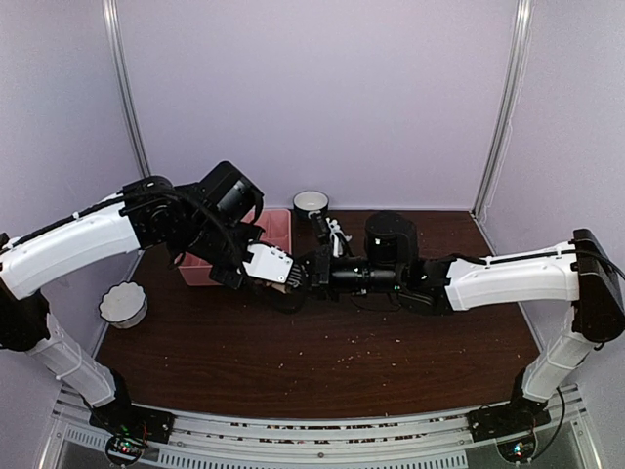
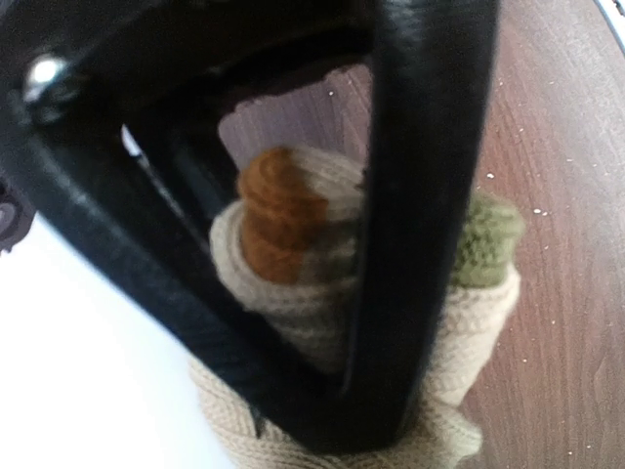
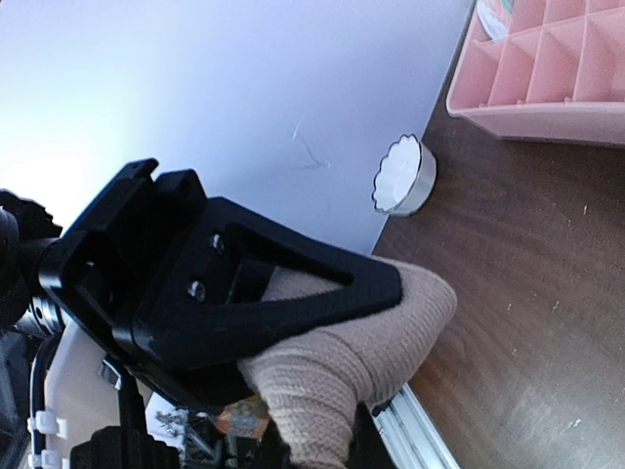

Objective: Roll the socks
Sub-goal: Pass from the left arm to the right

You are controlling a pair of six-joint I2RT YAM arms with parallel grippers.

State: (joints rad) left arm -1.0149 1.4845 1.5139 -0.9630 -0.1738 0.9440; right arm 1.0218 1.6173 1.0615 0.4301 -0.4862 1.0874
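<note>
Sock, soft, light and likely springy, is pinched by the left gripper, jaws narrow; the right gripper is closing on it too; best held across its thick middle.

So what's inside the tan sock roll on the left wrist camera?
A brown rolled end pokes out of the tan sock, with an olive-green patch beside it. Anything deeper inside is covered by fabric and cannot be seen.
</note>
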